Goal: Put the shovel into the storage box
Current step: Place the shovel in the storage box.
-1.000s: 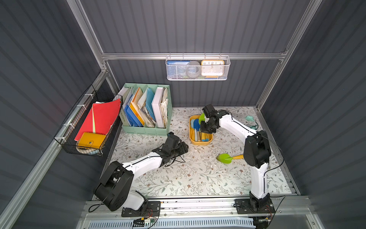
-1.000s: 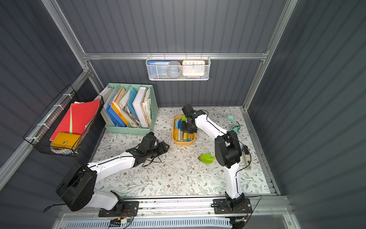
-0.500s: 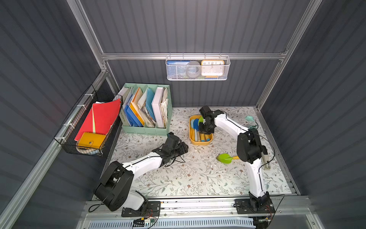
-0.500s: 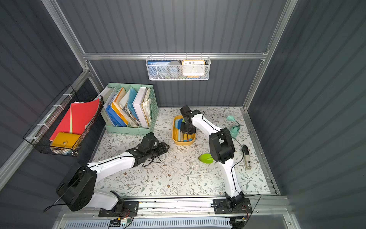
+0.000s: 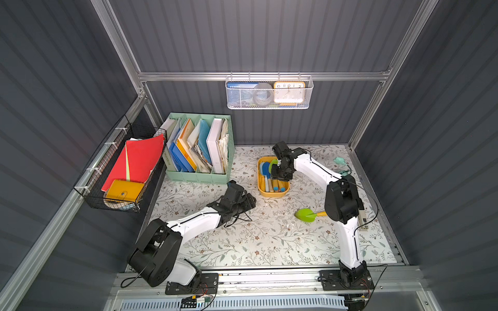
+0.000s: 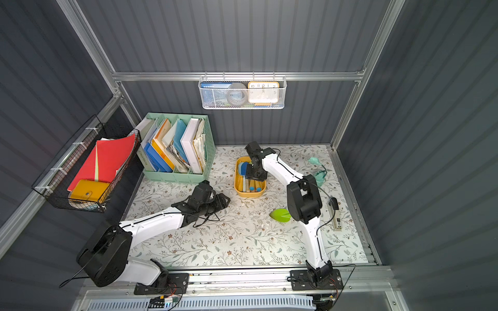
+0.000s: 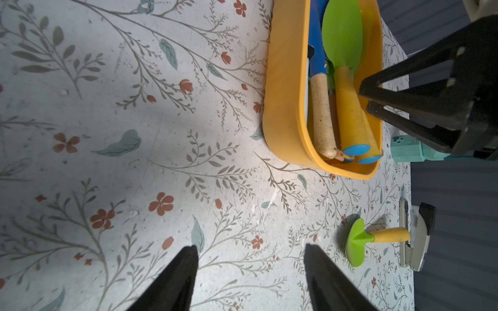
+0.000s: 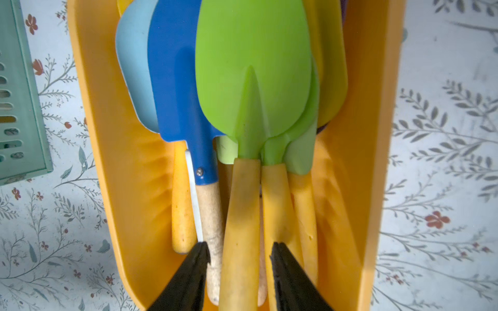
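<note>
Right pincer (image 8: 237,245): loosened since a second ago, jaws now parted astride the shovel (image 8: 253,80) handle.
Left pincer (image 7: 250,246): open above bare desk (image 7: 134,161).
Storage box (image 7: 285,94): holds the shovel, crowded by other tools (image 8: 175,80).
Loose green shovel (image 5: 304,215): on desk, well apart.

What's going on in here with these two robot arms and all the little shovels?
The right gripper sits low over the yellow storage box, its jaws slightly apart on either side of the yellow handle of a green shovel. That shovel lies in the box on top of other shovels, and it is not being pinched. The left gripper is open and empty above the floral mat. A second green shovel lies out on the mat near the right arm.
</note>
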Controlling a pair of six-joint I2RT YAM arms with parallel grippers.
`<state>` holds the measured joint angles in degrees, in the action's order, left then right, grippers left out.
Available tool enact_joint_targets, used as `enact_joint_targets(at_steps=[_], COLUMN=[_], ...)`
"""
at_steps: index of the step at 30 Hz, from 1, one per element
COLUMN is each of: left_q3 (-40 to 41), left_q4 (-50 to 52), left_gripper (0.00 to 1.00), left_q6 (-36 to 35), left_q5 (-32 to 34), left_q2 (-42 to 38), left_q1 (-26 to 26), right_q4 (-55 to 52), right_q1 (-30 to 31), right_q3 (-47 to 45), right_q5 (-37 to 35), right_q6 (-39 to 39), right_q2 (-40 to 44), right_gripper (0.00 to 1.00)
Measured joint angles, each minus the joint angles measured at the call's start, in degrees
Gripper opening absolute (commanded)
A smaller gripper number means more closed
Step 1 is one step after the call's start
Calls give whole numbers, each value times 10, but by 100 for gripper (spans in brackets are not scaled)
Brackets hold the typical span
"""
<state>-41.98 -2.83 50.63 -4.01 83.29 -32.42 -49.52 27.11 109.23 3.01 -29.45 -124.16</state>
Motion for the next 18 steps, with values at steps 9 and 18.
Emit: enact_joint_targets(at_steps=[9,18], left_q3=[-1,-11], left_q4=[5,12], left_gripper=[68,72], left_q6=[-2,-14], left_q5=[2,4], left_q2=[0,-1], left_q1=[0,0], right_q4=[27,53], right_q1=[3,3], right_q3=[-99,-206], right_q5=[0,-8], right_q6=[19,34], right_q2=[110,196], right_gripper=[58,96])
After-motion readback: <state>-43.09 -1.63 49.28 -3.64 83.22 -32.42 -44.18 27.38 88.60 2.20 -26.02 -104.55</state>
